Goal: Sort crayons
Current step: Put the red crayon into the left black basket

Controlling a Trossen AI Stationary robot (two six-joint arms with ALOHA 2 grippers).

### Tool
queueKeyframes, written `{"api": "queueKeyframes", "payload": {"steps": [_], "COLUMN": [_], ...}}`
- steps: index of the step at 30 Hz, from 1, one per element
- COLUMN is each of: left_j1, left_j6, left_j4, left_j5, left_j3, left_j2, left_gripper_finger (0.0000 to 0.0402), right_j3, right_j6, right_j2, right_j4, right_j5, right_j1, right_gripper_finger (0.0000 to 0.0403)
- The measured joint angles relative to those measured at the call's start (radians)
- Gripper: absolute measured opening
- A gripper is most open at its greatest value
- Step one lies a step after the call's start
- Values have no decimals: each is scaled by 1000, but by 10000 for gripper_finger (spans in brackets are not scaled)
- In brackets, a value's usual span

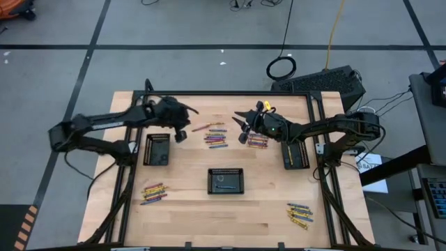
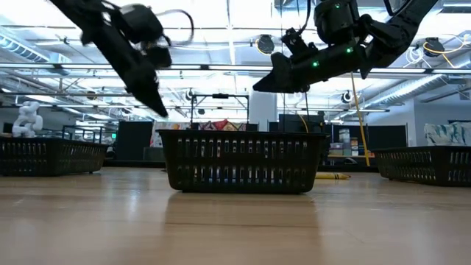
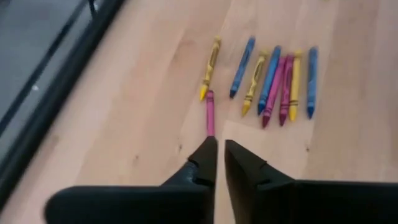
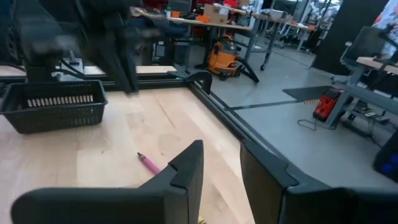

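1. Your left gripper (image 1: 182, 134) is raised above the back-left part of the table (image 1: 188, 209), between the left black tray (image 1: 156, 149) and the middle group of crayons (image 1: 216, 137). In the left wrist view its fingers (image 3: 208, 158) stand narrow, with only a thin gap between them, and they hold nothing.
2. Just beyond these fingertips you see a pink crayon (image 3: 210, 112) lying flat on the wood. It points toward the gripper, and its far end is near the tip of a yellow crayon (image 3: 210, 68).
3. Beside it lies a row of crayons in yellow, blue and pink, side by side and partly touching.
4. Your right gripper (image 1: 244, 130) hangs above the table on the right side of the same middle group, over another small bunch of crayons (image 1: 257, 141). In the right wrist view its fingers (image 4: 186, 168) are moderately apart and empty.
5. Past those fingers one pink crayon (image 4: 148, 163) lies on the table.
6. More crayons lie in a group at the front left (image 1: 153, 193) and at the front right (image 1: 300, 215).
7. A centre tray (image 1: 226, 180) and a right tray (image 1: 297, 155) also stand on the table.
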Motion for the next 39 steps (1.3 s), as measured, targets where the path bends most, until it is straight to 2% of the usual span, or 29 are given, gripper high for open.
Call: {"api": "queueKeyframes", "payload": {"steps": [9, 12, 16, 22, 32, 37, 39], "left_j1": [16, 30, 48, 67, 87, 83, 75], "left_j6": [-20, -24, -24, -24, 29, 26, 19], "left_j4": [178, 270, 350, 323, 266, 232, 152], "left_j5": [41, 39, 42, 61, 72, 54, 45], "left_j3": [0, 0, 0, 0, 4, 1, 2], "left_j2": [317, 381, 433, 461, 459, 431, 384], "left_gripper_finger": [166, 184, 186, 144, 13, 9, 6], "right_j3": [0, 0, 0, 0, 0, 0, 0], "right_j6": [64, 60, 60, 72, 94, 110, 110], "right_j2": [0, 0, 0, 0, 0, 0, 0], "right_j4": [-43, -43, -46, -71, -87, -100, -100], "right_j5": [0, 0, 0, 0, -1, -1, -1], "right_j1": [14, 16, 16, 16, 16, 17, 17], "right_gripper_finger": [91, 91, 91, 91, 91, 91, 91]}}
